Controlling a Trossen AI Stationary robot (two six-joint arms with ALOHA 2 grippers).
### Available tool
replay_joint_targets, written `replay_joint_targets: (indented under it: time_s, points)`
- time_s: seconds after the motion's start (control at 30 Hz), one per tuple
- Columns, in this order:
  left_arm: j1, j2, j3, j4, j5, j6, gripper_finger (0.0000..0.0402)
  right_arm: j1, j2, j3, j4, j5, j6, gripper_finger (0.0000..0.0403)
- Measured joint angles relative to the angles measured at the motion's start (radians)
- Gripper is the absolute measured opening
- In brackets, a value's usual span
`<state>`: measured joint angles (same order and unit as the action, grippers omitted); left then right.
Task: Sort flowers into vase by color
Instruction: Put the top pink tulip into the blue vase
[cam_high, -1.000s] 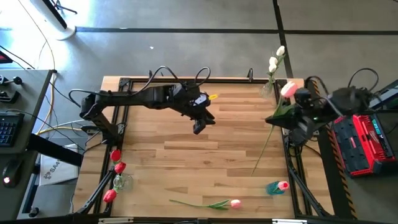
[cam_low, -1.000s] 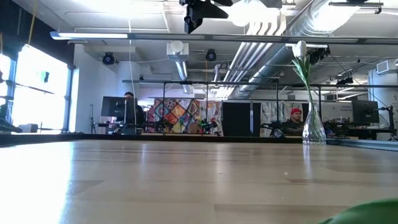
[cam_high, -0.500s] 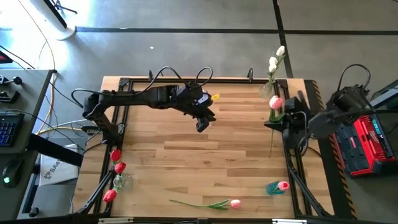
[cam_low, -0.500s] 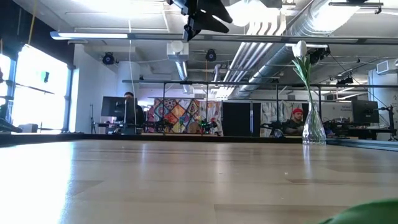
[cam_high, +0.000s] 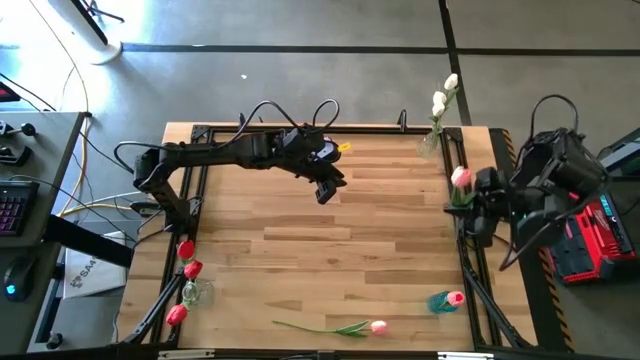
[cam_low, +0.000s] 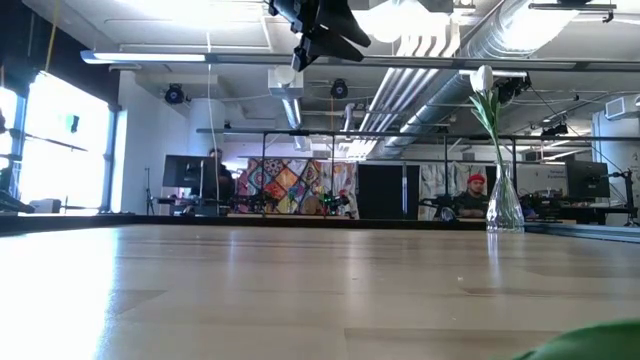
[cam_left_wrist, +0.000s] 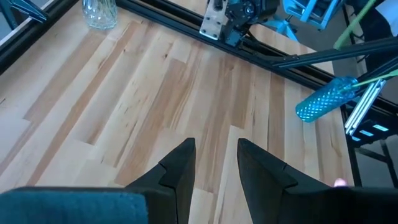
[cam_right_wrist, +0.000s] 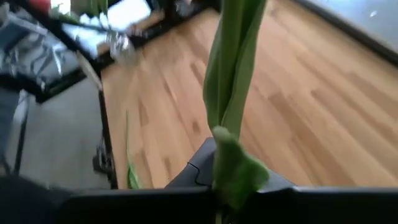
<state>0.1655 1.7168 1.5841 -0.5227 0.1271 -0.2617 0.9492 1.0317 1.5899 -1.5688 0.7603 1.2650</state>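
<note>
My right gripper (cam_high: 472, 198) is at the table's right edge, shut on a pink tulip (cam_high: 460, 179). Its leaves (cam_right_wrist: 233, 68) run up from the fingers in the right wrist view. My left gripper (cam_high: 325, 191) hangs open and holds nothing, high over the table's middle toward the far side (cam_low: 318, 30). A second pink tulip (cam_high: 340, 327) lies flat by the near edge. A blue vase (cam_high: 438, 301) at the near right holds a pink tulip. A clear vase (cam_high: 429, 145) at the far right holds white tulips. Another clear vase (cam_high: 192, 291) at the near left holds red ones. My right gripper pinches the pink tulip between its two fingers at the leafy stem (cam_right_wrist: 231, 163), below the bud. The flower is lifted clear of the table. It stands nearly upright with its pink head (cam_high: 460, 179) toward the overhead camera. Its lower stem is hidden under the leaves and gripper.
Black frame rails (cam_high: 466, 262) run along the table's edges. The wooden top (cam_high: 300, 250) between the vases is bare but for the lying pink tulip. The white-tulip vase (cam_low: 503, 203) stands tall at the far right. A red case (cam_high: 592, 232) sits beyond the right edge. People and equipment show in the room behind.
The right gripper drew back toward the table's right edge and turned. The pink tulip swung from slanting, its stem end reaching out over the table, to nearly upright. Its head shifted toward the near edge. The left gripper moved a little toward the far edge.
</note>
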Motion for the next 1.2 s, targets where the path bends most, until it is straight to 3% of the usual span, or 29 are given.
replay_joint_targets:
  time_s: [0.13,0.57,0.87,1.2]
  points:
    - [0.0,0.0,0.0,0.0,0.001,0.002,0.0108,0.017,-0.002,-0.039,-0.004,-0.066,0.02,0.0]
    - [-0.017,0.0,0.0,-0.003,0.005,-0.025,0.0108,0.136,0.007,-0.134,0.089,-0.065,0.105,0.0]
    - [-0.017,0.005,0.0,0.003,0.005,-0.049,0.0108,0.211,0.078,-0.134,0.153,0.042,0.108,0.0]
    - [-0.016,0.005,0.0,0.033,-0.003,-0.043,0.0108,0.222,0.192,-0.134,0.172,0.034,0.152,0.0]
